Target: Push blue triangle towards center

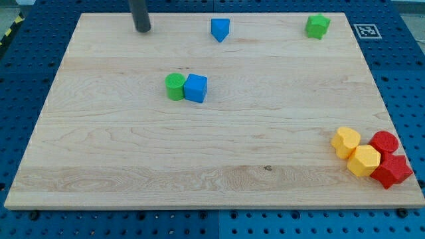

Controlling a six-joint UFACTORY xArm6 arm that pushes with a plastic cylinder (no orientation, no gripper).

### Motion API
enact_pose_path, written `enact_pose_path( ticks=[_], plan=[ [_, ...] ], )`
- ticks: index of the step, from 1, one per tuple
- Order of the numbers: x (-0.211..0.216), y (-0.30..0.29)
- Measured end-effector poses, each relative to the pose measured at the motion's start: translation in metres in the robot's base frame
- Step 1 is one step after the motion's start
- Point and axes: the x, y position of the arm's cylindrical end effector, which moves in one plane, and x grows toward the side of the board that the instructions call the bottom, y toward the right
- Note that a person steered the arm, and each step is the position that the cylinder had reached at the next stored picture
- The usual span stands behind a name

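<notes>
The blue triangle [220, 29] lies near the view's top edge of the wooden board [119, 153], a little right of the middle. My tip [143, 30] stands at the view's top left, well to the left of the blue triangle and apart from it. A green cylinder [175, 86] and a blue cube [196, 87] sit touching side by side left of the board's middle, below my tip and to its right.
A green star-like block [318, 26] sits at the view's top right. At the bottom right corner cluster two yellow blocks [345, 141] [364, 160], a red cylinder [384, 143] and a red star-like block [392, 171]. A marker tag [366, 30] lies off the board.
</notes>
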Motion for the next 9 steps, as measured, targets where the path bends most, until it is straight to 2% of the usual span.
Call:
enact_pose_path(
  ticks=[1, 2, 3, 4, 5, 6, 7, 8, 9],
  plan=[
    [-0.025, 0.062],
    [-0.027, 0.152],
    [0.016, 0.196],
    [0.067, 0.173],
    [0.05, 0.165],
    [0.002, 0.186],
    [-0.02, 0.176],
    [-0.007, 0.137],
    [0.059, 0.125]
  ],
)
